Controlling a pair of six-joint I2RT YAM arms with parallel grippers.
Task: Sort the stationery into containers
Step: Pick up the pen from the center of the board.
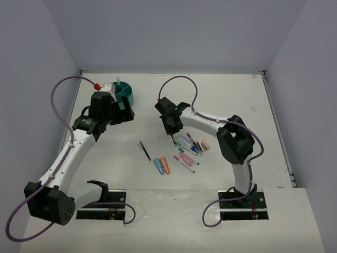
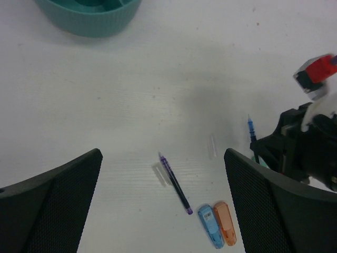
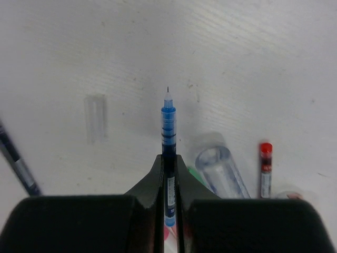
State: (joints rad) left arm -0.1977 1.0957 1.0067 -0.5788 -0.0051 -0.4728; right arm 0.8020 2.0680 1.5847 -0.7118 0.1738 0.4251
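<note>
The table [image 1: 231, 100] was white and flat, with thin lines in it like wood. The tub [image 1: 126, 95] was round and teal, made of plastic, with little ribs up its outside wall. It sat at the far left of the table, just beside the left gripper [image 1: 125, 112]. A pale stick seemed to stand in it, but I could not tell what else was inside.

The right gripper [image 3: 168, 174] had its black jaws pinched tight on a blue pen [image 3: 168, 124]. The pen was thin, with a tiny needle tip, and it stuck straight out past the fingertips. The left gripper's jaws stood wide apart with nothing in them. Their pads [image 2: 52, 205] were dark and dotted like a net.

The other pens and markers lay in a pile [image 1: 190, 147] just beside the right gripper, nearer the arm bases. A dark pen [image 2: 175, 184] lay alone on a slant. A blue piece [image 2: 209, 225] and an orange piece [image 2: 225, 224], both short and rounded, lay side by side near its end. A small clear cap [image 3: 95, 117] lay by itself.

A wide stretch of bare table ran between the tub and the pile. Grey walls stood close around the far and side edges.
</note>
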